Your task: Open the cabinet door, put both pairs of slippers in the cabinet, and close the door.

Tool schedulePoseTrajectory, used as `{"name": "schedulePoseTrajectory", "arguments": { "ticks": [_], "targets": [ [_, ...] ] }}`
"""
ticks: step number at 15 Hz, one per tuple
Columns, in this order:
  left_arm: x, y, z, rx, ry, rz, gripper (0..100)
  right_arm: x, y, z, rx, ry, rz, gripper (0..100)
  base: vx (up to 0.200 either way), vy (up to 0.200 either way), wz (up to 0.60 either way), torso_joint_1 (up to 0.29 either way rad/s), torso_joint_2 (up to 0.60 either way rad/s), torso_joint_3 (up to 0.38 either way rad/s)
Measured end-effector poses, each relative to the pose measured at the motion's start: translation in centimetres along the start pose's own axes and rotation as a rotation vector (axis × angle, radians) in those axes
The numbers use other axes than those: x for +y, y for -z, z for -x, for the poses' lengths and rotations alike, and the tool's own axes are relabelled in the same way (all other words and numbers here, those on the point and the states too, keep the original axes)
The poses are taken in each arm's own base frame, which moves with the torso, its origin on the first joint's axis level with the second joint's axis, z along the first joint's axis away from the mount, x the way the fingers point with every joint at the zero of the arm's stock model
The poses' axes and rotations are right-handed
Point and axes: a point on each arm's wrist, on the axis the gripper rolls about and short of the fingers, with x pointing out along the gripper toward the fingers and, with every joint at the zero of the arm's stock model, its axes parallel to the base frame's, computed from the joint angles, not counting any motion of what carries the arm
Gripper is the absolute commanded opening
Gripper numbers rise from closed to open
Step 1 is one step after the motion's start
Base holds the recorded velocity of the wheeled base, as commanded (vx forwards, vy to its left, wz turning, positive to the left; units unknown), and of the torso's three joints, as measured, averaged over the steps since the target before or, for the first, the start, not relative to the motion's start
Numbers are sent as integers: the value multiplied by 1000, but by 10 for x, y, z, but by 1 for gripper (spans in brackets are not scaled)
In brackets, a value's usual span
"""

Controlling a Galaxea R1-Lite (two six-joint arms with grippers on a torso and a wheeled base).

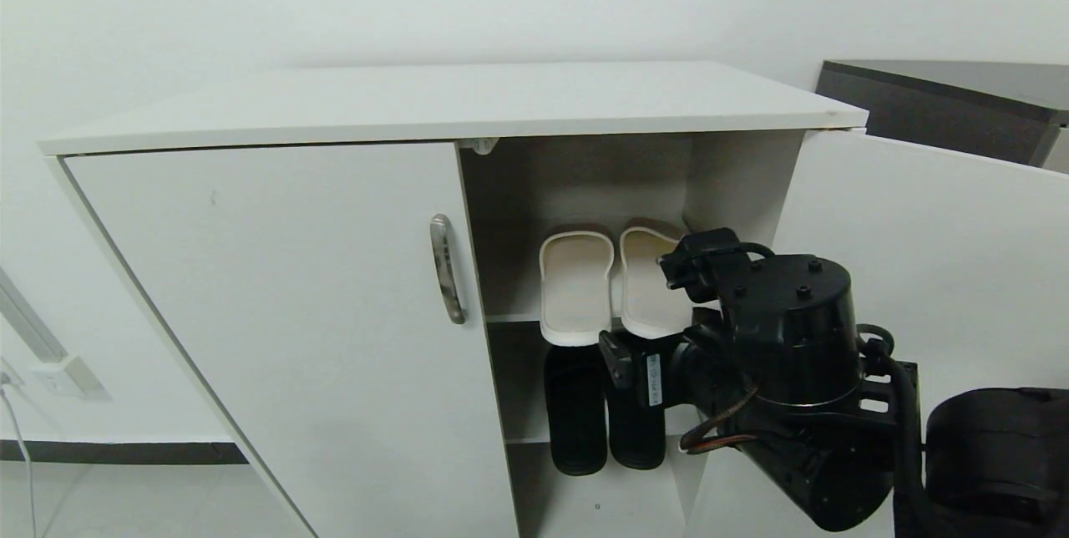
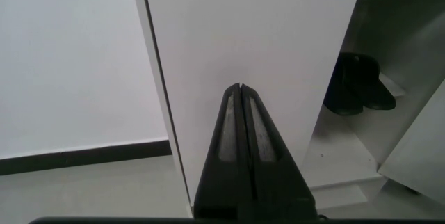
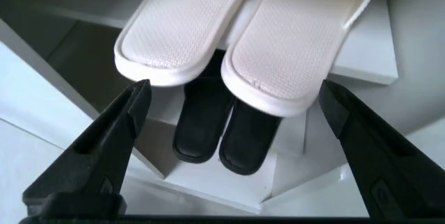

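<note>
Head view showed the white cabinet (image 1: 451, 104) across the middle of the frame. Its left door (image 1: 276, 312) was shut and its right door (image 1: 935, 254) was swung open at the right edge. Both pairs were inside, in the centre of the frame: the white slippers (image 1: 576, 287) on the upper shelf, with their ends hanging over the shelf edge, and the black slippers (image 1: 576, 413) on the shelf below.

The right pincer (image 3: 235, 88) was just in front of the white pair with its fingers wide apart, holding nothing. The left pincer (image 2: 240, 92) had its fingers pressed together and was near the shut door, also empty.

I judged that only the closing was left. To do it well, the right arm should draw straight back without catching the overhanging white pair. If the door would hit them, it should push them deeper first, then press on the open door's outer face.

A small sticker (image 1: 653, 378) on the right arm was too small to read, and the metal handle (image 1: 447, 269) had no writing that I could see.
</note>
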Motion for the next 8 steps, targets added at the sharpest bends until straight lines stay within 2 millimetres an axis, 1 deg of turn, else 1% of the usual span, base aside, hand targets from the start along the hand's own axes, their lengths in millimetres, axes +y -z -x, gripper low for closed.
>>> {"name": "schedulePoseTrajectory", "arguments": {
  "ticks": [1,8],
  "targets": [
    [0,0,0,0,-1,0,0,1,1,1,3,-3,2,0,0,0,0,0,0,0],
    [0,0,0,0,0,0,0,6,5,-1,16,-35,8,0,0,0,0,0,0,0]
  ]
}}
